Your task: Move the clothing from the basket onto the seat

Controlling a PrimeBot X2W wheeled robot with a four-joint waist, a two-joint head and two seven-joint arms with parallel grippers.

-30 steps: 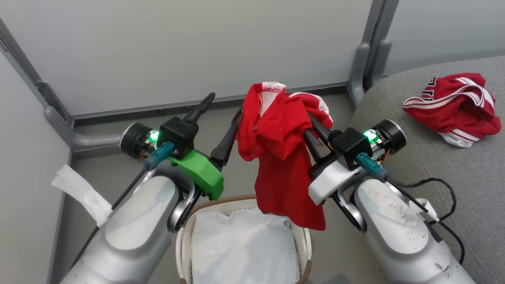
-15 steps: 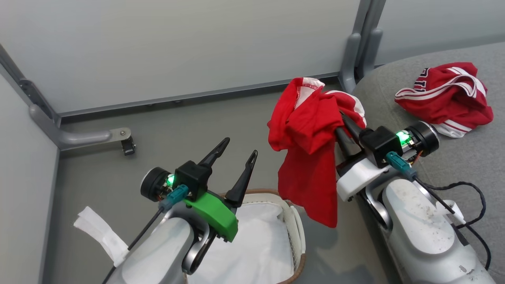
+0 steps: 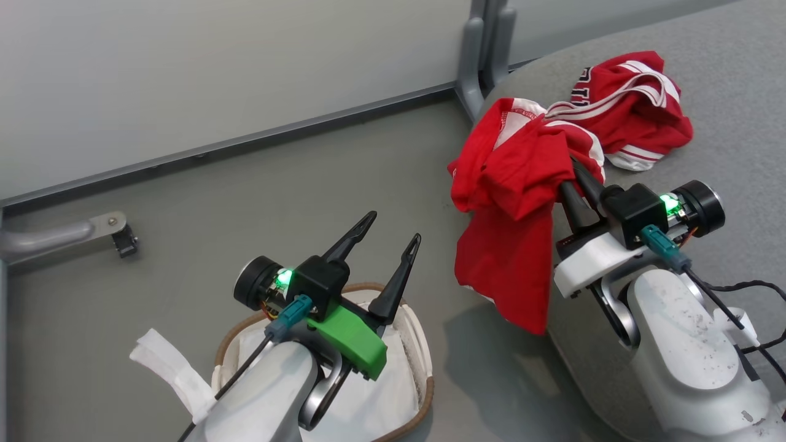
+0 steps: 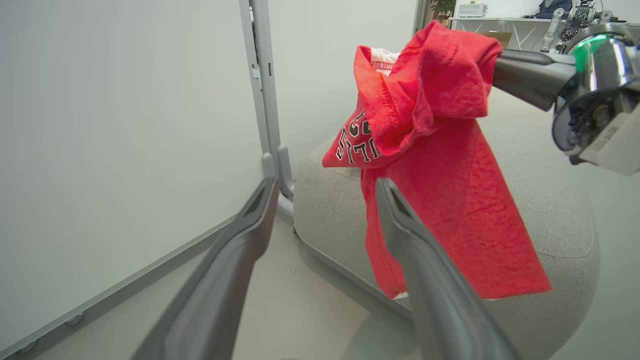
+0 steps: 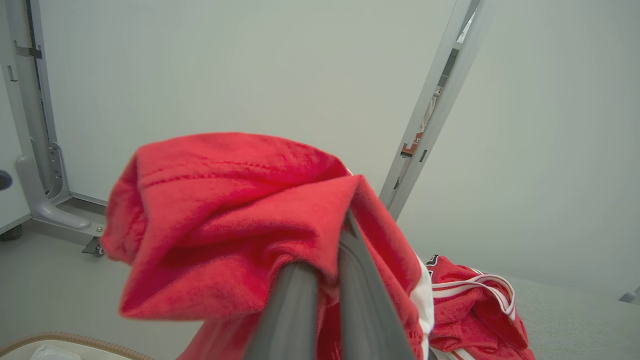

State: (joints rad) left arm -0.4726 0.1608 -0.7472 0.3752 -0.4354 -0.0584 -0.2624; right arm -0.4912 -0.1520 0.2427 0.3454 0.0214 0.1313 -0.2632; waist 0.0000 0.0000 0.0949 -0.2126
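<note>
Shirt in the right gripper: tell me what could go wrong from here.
1. The shirt hangs by the edge of the seat, its tail over the floor; released here, it would likely slide off.
2. Its cloth is bunched around the shut right gripper; it might snag on the fingers when they open.
3. The shorts lie close to that edge; a sweeping arm could drag them off.

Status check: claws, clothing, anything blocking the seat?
Left claw open, empty. Right claw shut on shirt, hanging at seat edge. Shorts already on seat. Nothing in the way.
</note>
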